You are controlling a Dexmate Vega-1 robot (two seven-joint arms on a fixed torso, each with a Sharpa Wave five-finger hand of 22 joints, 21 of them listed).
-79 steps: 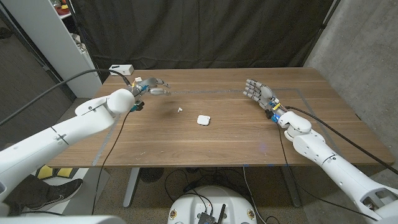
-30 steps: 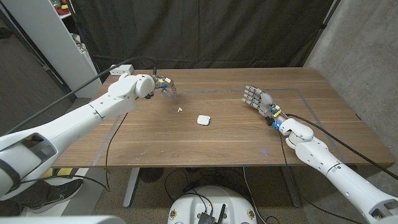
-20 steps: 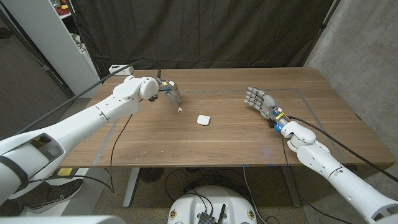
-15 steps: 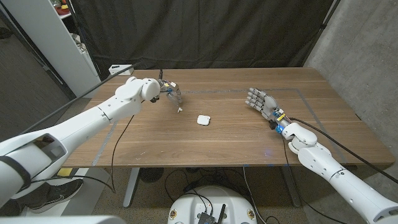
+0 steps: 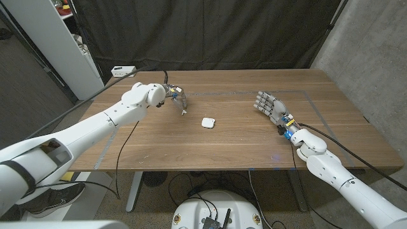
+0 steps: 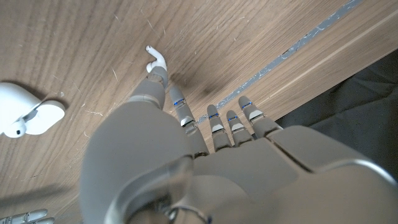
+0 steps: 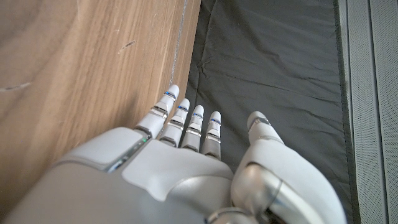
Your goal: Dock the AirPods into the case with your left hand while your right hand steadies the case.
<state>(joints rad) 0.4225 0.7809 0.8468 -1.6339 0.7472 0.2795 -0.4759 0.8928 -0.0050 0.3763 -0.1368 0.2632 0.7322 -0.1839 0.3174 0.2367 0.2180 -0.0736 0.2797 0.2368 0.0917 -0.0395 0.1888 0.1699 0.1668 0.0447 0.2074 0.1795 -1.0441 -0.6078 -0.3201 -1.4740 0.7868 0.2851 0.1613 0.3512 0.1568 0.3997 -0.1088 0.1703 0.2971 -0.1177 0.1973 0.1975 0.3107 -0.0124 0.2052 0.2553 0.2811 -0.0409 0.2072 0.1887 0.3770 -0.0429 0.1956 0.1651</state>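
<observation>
A small white AirPod (image 5: 184, 113) lies loose on the wooden table (image 5: 210, 149), left of the middle. The white case (image 5: 207, 122) sits just right of it; the left wrist view shows the case (image 6: 34, 117) with its lid up. My left hand (image 5: 176, 96) reaches down at the AirPod (image 6: 154, 57), fingers stretched, and one fingertip (image 6: 158, 73) touches it; nothing is held. My right hand (image 5: 269, 104) stands well to the right of the case, fingers straight and apart, empty, and its fingers (image 7: 186, 127) point past the table's far edge.
A white box (image 5: 123, 69) lies at the table's back left corner. A grey tape line (image 5: 216, 93) runs across the far part of the table, also seen as the tape line (image 6: 298, 46). A black curtain (image 5: 210, 32) hangs behind, and a white shelf unit (image 5: 51, 38) stands at left.
My left hand has swung right from the table's back left and come down until a fingertip touches the AirPod. My right hand has drifted slightly right. The AirPod and case have not moved.
</observation>
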